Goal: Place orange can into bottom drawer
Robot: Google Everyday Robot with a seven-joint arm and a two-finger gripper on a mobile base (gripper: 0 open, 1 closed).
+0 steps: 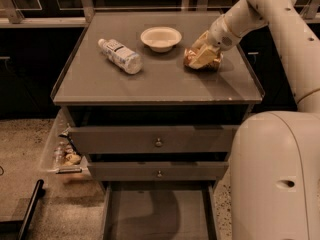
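Observation:
The orange can point(214, 63) lies on the right side of the grey cabinet top point(155, 84). My gripper point(201, 54) reaches down from the upper right, with the can between its pale fingers point(200, 61), resting on the top. Most of the can is hidden by the fingers. The bottom drawer point(157, 209) is pulled out at the lower middle, its flat grey floor bare and shadowed.
A clear water bottle point(120, 55) lies on the left of the top. A white bowl point(160, 37) stands at the back middle. Two upper drawers point(158, 142) are closed. A clear bin point(62, 151) with small items sits on the floor at left. My white base point(275, 179) fills the lower right.

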